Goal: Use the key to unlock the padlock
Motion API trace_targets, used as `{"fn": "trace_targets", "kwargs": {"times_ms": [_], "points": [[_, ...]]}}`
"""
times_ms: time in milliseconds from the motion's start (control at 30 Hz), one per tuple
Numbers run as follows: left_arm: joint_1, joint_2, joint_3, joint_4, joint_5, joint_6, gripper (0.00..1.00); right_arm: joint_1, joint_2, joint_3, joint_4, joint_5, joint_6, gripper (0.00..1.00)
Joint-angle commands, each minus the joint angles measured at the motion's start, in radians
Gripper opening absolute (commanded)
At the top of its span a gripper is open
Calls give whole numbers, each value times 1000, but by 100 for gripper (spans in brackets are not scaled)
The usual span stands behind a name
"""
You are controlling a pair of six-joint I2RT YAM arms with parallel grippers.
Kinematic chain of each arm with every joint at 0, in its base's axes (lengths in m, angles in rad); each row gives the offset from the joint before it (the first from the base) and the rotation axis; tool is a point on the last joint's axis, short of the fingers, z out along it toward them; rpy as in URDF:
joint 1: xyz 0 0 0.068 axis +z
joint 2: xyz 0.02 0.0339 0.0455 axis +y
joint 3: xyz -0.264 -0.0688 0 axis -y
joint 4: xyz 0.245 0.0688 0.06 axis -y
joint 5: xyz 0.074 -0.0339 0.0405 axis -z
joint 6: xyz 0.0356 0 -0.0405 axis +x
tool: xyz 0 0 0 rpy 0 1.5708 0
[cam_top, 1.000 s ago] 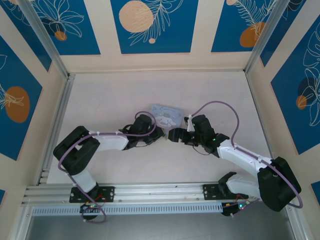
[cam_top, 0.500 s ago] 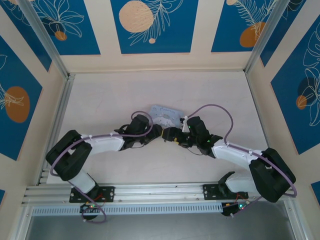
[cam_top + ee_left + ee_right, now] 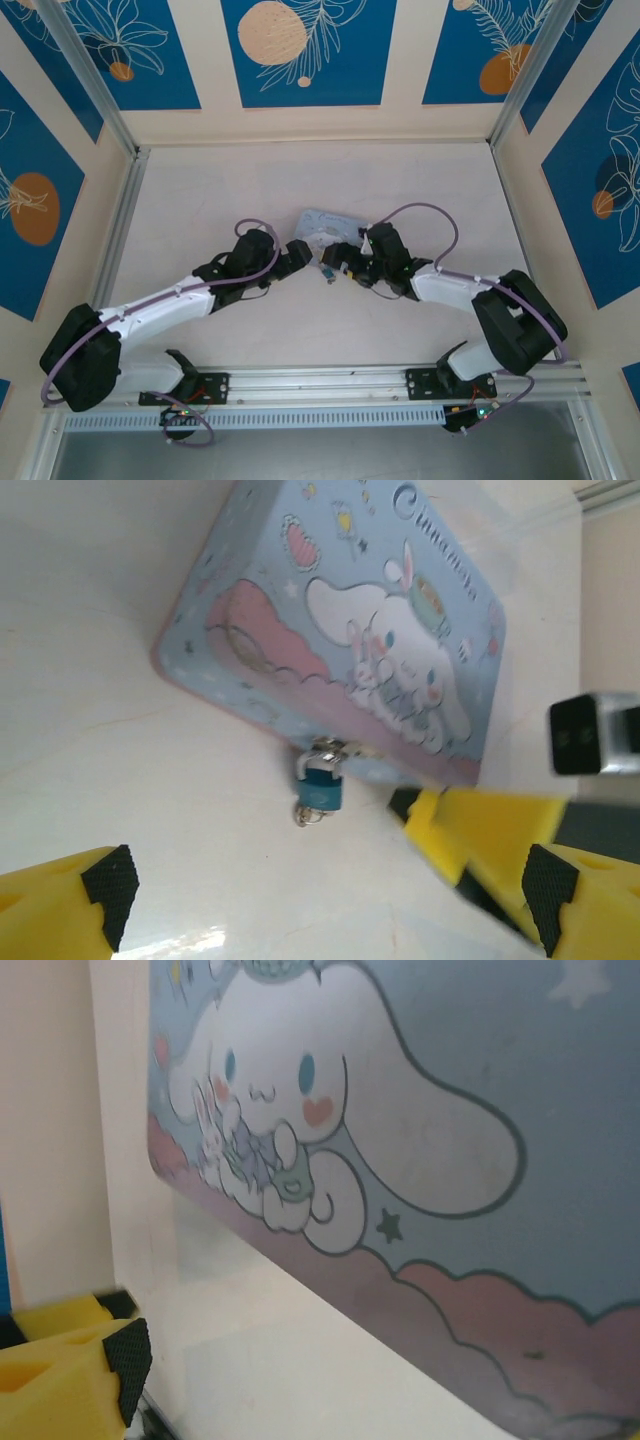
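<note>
The padlock point(image 3: 322, 786), small and blue-teal, hangs from the hasp of the pale blue cartoon tin point(image 3: 350, 640) and rests on the table. A tiny metal key point(image 3: 309, 816) sticks out of its lower end. From above, the padlock point(image 3: 327, 270) lies between both grippers, touched by neither. My left gripper point(image 3: 330, 890) is open just short of the lock, with bare table between its pads. My right gripper point(image 3: 342, 258) is open to the right of the lock, close to the tin's front edge. One of its fingers point(image 3: 125, 1365) shows at the far left of the right wrist view.
The tin point(image 3: 326, 226) sits mid-table, behind both grippers. A yellow finger of the right gripper point(image 3: 480, 825) reaches into the left wrist view beside the tin's corner. White tabletop point(image 3: 220, 200) spreads around, bounded by aluminium rails point(image 3: 115, 240) and patterned walls.
The two grippers, tip to tip a second ago, have drawn apart. The left one pulled back to the left as its arm stretched out. The padlock now lies uncovered between them.
</note>
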Motion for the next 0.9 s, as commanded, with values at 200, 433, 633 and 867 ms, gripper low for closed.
{"fn": "trace_targets", "kwargs": {"times_ms": [200, 433, 633, 867], "points": [[27, 3, 14, -42, -10, 30, 100, -127, 140, 229, -50, -125, -80, 87], [58, 16, 39, -54, 2, 70, 100, -108, 59, 104, -60, -93, -135, 80], [97, 44, 54, -40, 31, 83, 100, -71, 74, 76, -88, -40, -215, 68], [116, 63, 62, -29, 48, 78, 100, -27, 176, 153, -129, 4, -304, 51]]}}
